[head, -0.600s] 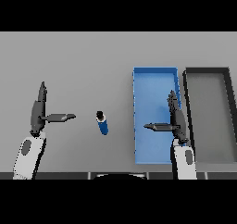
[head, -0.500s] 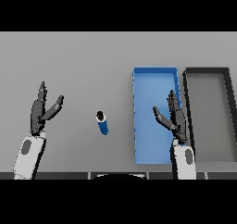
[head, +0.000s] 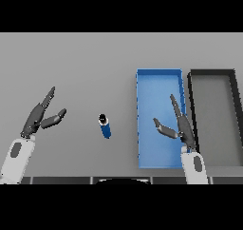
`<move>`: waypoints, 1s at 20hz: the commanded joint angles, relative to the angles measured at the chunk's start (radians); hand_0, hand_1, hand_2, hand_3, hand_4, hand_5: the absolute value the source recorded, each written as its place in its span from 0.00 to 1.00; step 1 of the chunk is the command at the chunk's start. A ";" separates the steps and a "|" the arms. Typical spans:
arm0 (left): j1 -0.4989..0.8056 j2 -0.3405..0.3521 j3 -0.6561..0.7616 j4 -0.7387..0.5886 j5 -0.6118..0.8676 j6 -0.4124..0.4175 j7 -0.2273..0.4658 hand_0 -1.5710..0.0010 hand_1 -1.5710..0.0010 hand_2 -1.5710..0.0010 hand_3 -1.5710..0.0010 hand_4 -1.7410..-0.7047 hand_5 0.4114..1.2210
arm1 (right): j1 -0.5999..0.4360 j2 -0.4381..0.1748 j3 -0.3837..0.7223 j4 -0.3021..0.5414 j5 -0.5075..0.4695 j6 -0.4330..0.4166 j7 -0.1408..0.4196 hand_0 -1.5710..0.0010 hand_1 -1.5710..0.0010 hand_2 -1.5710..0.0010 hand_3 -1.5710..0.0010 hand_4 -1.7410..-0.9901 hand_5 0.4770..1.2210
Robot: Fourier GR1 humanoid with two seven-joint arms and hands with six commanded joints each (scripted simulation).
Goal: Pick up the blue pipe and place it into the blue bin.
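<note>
Head view: pipe (head: 105, 126) lies untouched on table (head: 85, 67); both hands spread, empty; left hand should reach right and close across pipe's middle; right hand over bin, idle.

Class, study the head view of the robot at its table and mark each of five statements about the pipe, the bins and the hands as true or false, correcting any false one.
1. The blue pipe lies on the grey table, outside both bins. True.
2. The blue bin stands to the right of the dark bin. False: the blue bin is on the left of the dark one.
3. The right hand holds the pipe. False: its fingers are straight and hold nothing, and it shows over the blue bin.
4. The left hand is open and apart from the pipe. True.
5. The pipe is between the two hands. True.
</note>
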 commanded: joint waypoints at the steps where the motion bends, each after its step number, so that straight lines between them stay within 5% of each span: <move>1: 0.001 0.011 0.003 -0.004 0.009 -0.014 0.000 1.00 1.00 1.00 1.00 0.75 0.23 | 0.000 -0.008 -0.002 0.007 0.002 0.003 0.000 1.00 1.00 1.00 1.00 0.73 0.15; 5: 0.061 0.037 -0.042 -0.097 0.018 -0.087 -0.050 1.00 1.00 1.00 1.00 0.74 0.21 | 0.002 0.005 0.014 -0.015 0.006 0.005 0.017 1.00 1.00 1.00 1.00 0.74 0.14; 11: 0.093 0.068 -0.168 -0.249 -0.020 -0.153 0.106 1.00 1.00 1.00 1.00 0.68 0.10 | -0.008 0.017 0.010 -0.019 -0.017 0.012 0.036 1.00 1.00 1.00 1.00 0.68 0.13; 20: 0.042 -0.078 -0.299 -0.207 -0.131 -0.152 0.102 1.00 1.00 1.00 1.00 0.57 0.09 | 0.022 0.011 0.013 -0.044 -0.015 0.016 0.039 1.00 1.00 1.00 1.00 0.71 0.12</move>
